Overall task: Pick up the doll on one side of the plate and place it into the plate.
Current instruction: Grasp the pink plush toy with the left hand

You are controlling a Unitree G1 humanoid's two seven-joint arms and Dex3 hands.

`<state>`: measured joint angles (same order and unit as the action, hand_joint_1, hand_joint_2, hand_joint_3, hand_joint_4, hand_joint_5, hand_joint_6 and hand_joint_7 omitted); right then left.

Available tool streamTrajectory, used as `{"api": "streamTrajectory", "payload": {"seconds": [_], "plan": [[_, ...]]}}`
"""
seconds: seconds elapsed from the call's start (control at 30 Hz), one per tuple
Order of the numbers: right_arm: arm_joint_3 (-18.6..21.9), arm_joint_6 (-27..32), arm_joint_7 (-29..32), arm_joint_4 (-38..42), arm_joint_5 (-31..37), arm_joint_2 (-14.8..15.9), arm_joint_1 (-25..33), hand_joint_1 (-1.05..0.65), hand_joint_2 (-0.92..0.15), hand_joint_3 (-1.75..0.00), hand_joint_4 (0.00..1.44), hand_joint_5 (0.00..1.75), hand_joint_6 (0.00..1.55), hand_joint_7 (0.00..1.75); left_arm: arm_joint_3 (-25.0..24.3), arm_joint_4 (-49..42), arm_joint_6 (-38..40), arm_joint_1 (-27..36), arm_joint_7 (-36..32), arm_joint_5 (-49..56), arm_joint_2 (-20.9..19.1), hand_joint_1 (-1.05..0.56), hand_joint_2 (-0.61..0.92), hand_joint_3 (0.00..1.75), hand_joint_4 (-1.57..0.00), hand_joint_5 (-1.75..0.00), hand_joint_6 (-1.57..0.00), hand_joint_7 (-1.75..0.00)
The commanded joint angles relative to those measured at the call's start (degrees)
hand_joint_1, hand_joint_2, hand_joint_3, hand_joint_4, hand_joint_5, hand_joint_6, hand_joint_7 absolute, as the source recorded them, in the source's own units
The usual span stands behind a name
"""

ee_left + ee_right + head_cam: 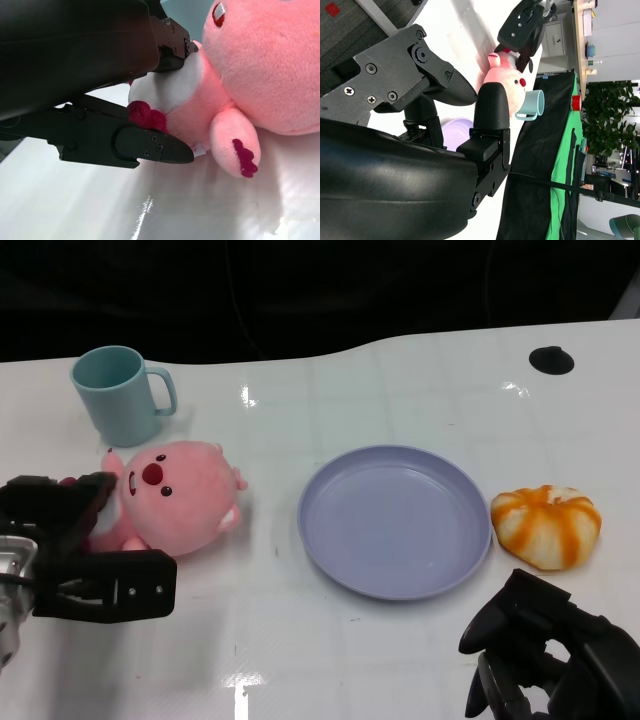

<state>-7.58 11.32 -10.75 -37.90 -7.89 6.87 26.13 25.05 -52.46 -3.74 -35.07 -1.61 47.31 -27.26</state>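
White table bears a plush pink doll; left hand grasping it; right hand released.

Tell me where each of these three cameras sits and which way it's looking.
Head view: high on the robot, looking down at the plate, doll, both hands.
Left wrist view: behind the left hand, close on the doll.
Right wrist view: behind the right hand, facing across the table.
Shared: all show the doll; the head and right wrist views show the cup.
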Motion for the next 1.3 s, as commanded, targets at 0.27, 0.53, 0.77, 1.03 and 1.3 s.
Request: {"api": "streamTrajectory", "payload": {"seconds": [0.27, 0.53, 0.77, 1.03, 1.3], "plan": [[0.5, 0.0, -0.1, -0.7, -0.2, 0.6, 0.1, -0.22, -0.57, -1.19, 0.61, 1.75, 0.51, 1.55, 2.3, -12.9, -5.3, -0.4, -5.1, -3.5, 1.7, -0.29, 0.92, 0.11, -0.78, -1.12, -1.08, -0.01], [0.5, 0.1, 0.0, -0.8, -0.2, 0.6, 0.3, -0.22, -0.57, -1.19, 0.61, 1.75, 0.51, 1.55, 2.2, -13.7, -6.3, -0.7, -6.5, -6.0, 1.7, -0.31, 0.92, 0.18, -0.69, -1.37, -1.08, -0.04], [0.6, -0.8, -0.3, -0.4, -0.4, 0.5, 0.2, -0.21, -0.57, -1.19, 0.61, 1.75, 0.51, 1.55, 0.6, -11.9, -9.9, 0.3, -12.6, -8.6, 1.3, -0.21, 0.92, 0.34, -0.75, -1.74, -0.6, -1.72], [0.8, -1.3, -0.3, -0.8, 0.2, 0.8, 0.8, -0.22, -0.57, -1.2, 0.62, 1.75, 0.51, 1.55, -1.7, -6.4, -10.5, 1.3, -17.6, -10.6, 1.2, -0.18, 0.74, 0.68, -0.83, -1.75, -0.65, -1.75], [1.0, -1.2, -0.5, -0.9, -0.3, 0.8, 1.0, -0.23, -0.57, -1.2, 0.61, 1.75, 0.51, 1.55, -4.4, 2.9, -7.4, 3.6, -19.8, -10.8, 0.8, -0.19, 0.62, 0.88, -0.89, -1.75, -0.68, -1.75]]}}
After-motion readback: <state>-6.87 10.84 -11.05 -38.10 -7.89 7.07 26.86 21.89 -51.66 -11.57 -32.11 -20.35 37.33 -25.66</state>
